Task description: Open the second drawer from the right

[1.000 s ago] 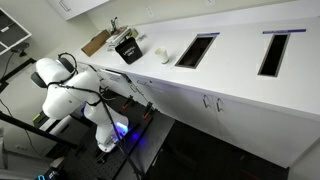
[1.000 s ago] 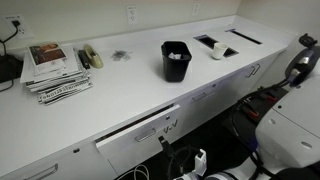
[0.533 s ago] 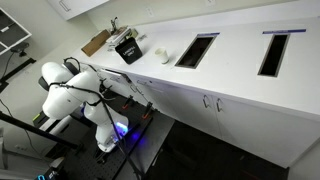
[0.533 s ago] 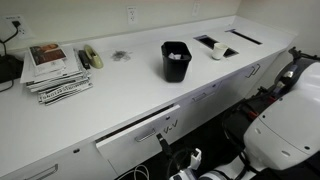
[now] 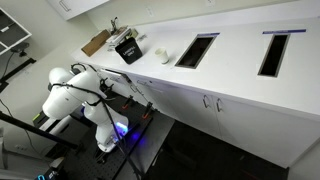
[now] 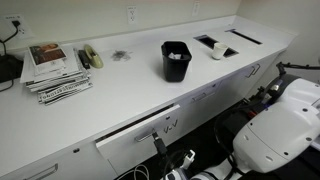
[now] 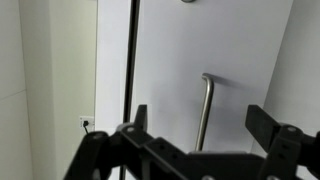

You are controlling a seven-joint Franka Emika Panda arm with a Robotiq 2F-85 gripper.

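The white drawer front (image 6: 135,134) sits under the counter edge with a dark gap along its top, and it looks slightly out. My gripper (image 6: 157,142) is the small dark shape at its lower right part. In the wrist view my gripper (image 7: 202,113) is open, with its black fingers (image 7: 268,128) spread wide. A thin metal bar handle (image 7: 207,90) on a plain white front (image 7: 240,50) stands between the fingers, a little beyond the tips. Nothing is held. The white arm (image 5: 68,92) reaches toward the cabinets.
On the counter stand a black bin (image 6: 176,60), a stack of papers (image 6: 55,72) and a white cup (image 6: 217,51). Two rectangular cutouts (image 5: 197,49) open in the countertop. Cabinet doors with paired handles (image 5: 211,103) run below. Cables (image 6: 185,165) lie on the floor.
The arm's white body has swung further into the lower right of the exterior view, and its elbow has shifted toward the cabinets. The gripper has edged slightly left along the drawer front.
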